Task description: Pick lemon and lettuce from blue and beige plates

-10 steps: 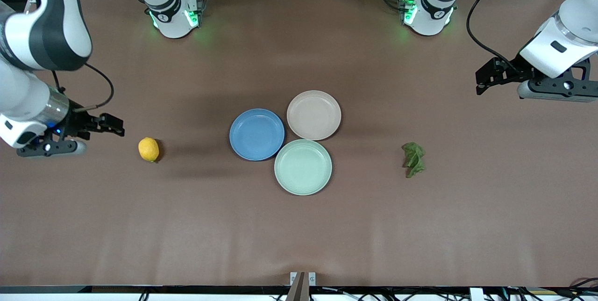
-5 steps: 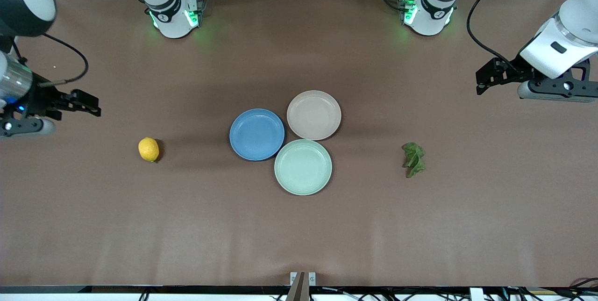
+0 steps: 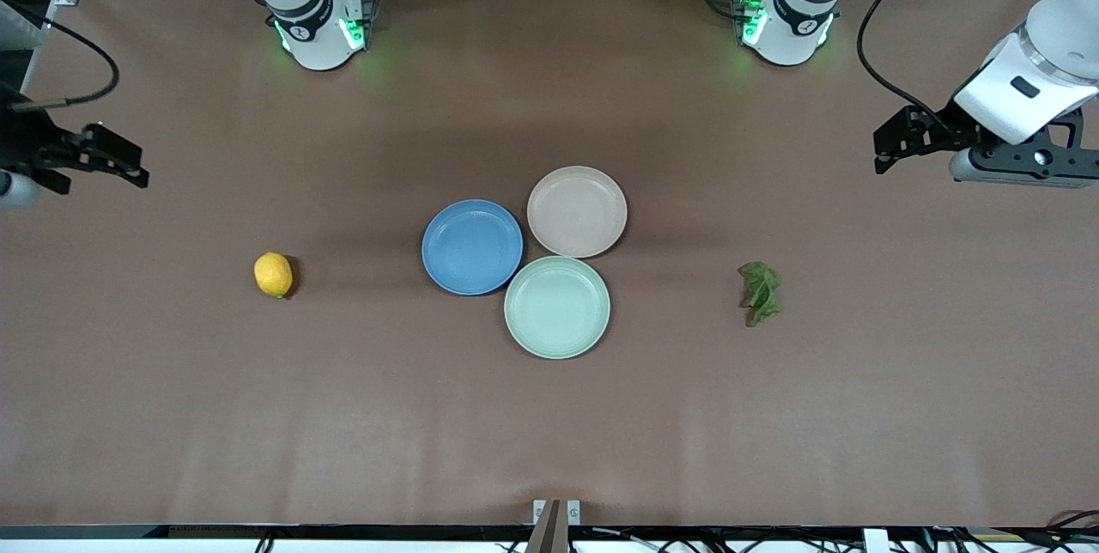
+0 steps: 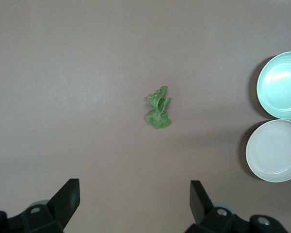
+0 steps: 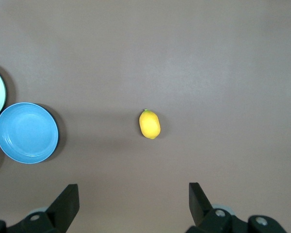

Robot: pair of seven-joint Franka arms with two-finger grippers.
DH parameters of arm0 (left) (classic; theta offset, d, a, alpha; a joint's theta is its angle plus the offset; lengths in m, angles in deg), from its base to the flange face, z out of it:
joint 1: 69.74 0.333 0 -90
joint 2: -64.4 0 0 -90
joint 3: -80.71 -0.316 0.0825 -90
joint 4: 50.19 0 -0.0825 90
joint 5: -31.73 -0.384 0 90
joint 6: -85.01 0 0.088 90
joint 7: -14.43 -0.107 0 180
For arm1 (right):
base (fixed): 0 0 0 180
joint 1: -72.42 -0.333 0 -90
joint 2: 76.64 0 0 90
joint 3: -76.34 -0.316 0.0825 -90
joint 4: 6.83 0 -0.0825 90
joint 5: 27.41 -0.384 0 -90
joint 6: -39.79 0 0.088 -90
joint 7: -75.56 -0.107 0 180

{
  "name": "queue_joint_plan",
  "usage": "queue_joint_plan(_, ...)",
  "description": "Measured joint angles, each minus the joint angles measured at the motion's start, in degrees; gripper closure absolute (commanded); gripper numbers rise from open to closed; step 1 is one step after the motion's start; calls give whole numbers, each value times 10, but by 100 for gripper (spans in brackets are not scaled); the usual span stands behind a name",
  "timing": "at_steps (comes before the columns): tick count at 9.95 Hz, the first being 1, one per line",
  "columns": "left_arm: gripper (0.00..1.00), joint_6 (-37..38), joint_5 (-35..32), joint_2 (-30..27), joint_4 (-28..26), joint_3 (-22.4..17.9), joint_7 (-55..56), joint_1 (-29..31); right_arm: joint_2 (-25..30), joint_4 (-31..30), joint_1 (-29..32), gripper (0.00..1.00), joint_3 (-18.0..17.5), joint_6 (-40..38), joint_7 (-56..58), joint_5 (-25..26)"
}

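front view: the small oval yellow lemon (image 3: 273, 275) lies bare on the brown table (image 3: 549, 416) toward the right arm's end, well apart from the three round rimmed plates clustered mid-table: the medium blue plate (image 3: 472, 246), the pale pinkish beige plate (image 3: 577, 211) and the pale mint-green plate (image 3: 557, 306), all of them with nothing on them. the small wrinkled dark green lettuce leaf (image 3: 761, 292) lies on the table toward the left arm's end, clear of every plate. so both items are off the blue and beige plates, and judging by that the picking looks done. the right hand (image 3: 116, 160) hangs over the table edge at the right arm's end, and the left hand (image 3: 897, 141) hangs over the table near the edge at the left arm's end; neither carries anything. left wrist view: the left hand (image 4: 135, 194) shows its two fingers spread wide and bare, with the lettuce leaf (image 4: 158, 108) on the table between and ahead of them, and the mint-green plate (image 4: 280, 85) and beige plate (image 4: 274, 151) off to one side. right wrist view: the right hand (image 5: 134, 196) is likewise spread wide and holds nothing, the lemon (image 5: 149, 124) centred ahead of it and the blue plate (image 5: 26, 132) apart from it. if any step remains, it is probably to park: keep both hands high and parted, well off the lemon, which could roll if nudged, and the light leaf.
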Motion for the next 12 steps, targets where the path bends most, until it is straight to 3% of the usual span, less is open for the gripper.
queue_joint_plan(12, 0, 0, 14, 3, -1, 1, 0, 0, 4, 0, 19, 0, -2, -14, -2, 2)
